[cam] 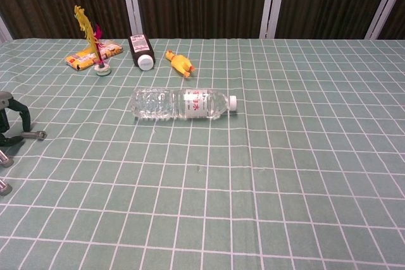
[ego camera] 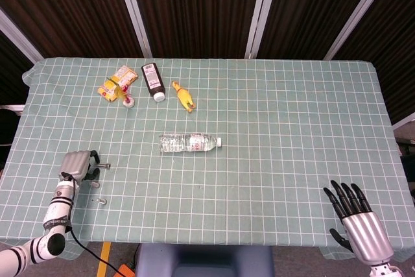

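My left hand (ego camera: 78,165) hangs low over the near-left of the checked green bench (ego camera: 292,115), fingers curled and apart around a small silver bolt (cam: 35,135) but not yet pinching it. My right hand (ego camera: 353,215) rests open, near right. The bolt is small and round: a clumsy close may roll it away or snag the cloth.

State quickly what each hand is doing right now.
Left hand: fingers curled over a bolt; grip cannot be told.
Right hand: open, holding nothing.
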You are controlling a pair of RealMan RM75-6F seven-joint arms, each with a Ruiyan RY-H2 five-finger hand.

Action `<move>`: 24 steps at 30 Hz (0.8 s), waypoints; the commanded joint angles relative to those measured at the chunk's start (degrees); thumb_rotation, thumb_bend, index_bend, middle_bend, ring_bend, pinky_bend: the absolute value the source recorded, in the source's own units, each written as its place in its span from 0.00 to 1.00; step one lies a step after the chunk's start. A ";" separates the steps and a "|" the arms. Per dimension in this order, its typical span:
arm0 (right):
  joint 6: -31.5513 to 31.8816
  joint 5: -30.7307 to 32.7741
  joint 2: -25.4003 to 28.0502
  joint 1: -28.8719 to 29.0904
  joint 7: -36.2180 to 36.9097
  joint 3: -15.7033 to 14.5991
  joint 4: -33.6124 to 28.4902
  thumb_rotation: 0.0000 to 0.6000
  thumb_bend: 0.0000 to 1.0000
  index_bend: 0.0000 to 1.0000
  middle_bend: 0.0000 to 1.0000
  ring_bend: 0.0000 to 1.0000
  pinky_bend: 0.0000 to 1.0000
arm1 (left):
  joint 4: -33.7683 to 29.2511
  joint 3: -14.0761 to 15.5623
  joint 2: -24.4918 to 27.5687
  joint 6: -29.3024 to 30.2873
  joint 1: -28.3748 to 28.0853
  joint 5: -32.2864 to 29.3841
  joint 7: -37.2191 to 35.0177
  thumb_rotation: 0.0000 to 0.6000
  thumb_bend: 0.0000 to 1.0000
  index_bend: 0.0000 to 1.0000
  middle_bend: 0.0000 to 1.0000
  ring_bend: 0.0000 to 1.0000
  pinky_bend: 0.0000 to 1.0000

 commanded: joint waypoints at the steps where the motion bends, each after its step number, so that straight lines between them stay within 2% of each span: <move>1: -0.01 -0.01 0.00 -0.01 0.01 -0.02 0.02 1.00 0.28 0.00 0.00 0.00 0.00 | 0.49 0.18 -0.27 -0.08 0.00 0.20 -0.45 1.00 0.39 0.47 1.00 1.00 1.00; 24: -0.04 0.02 -0.14 -0.02 -0.29 -0.02 -0.02 1.00 0.28 0.00 0.00 0.00 0.00 | 2.43 0.30 -1.05 -0.51 -0.16 1.01 -2.95 1.00 0.40 0.55 1.00 1.00 1.00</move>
